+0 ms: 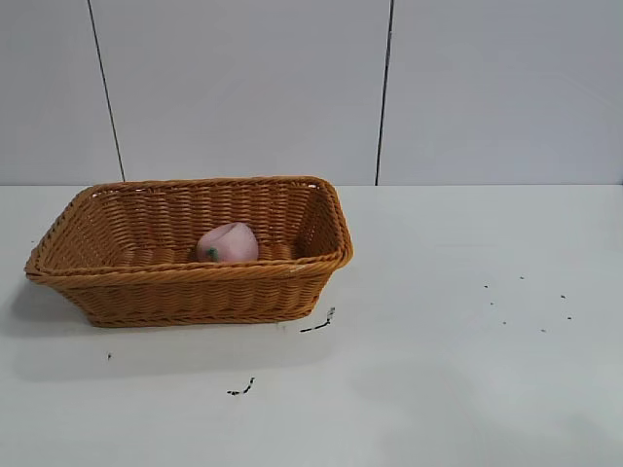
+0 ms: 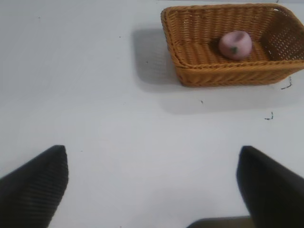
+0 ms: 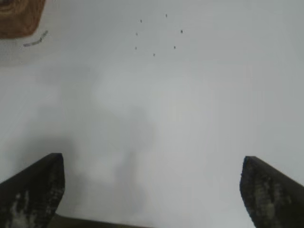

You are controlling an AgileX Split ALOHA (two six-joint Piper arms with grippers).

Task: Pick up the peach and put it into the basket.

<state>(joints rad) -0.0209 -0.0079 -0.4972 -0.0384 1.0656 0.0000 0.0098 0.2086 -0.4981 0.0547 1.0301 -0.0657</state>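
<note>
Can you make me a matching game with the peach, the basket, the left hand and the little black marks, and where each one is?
Things:
1. peach
2. basket
3. left hand
4. black marks

Places or states:
A. open and empty, above bare table away from the basket
B. on the white table, just beside the basket's corner
C. lying inside the basket
D. standing on the table, holding one fruit

Pairs: 1-C, 2-D, 3-A, 4-B
</note>
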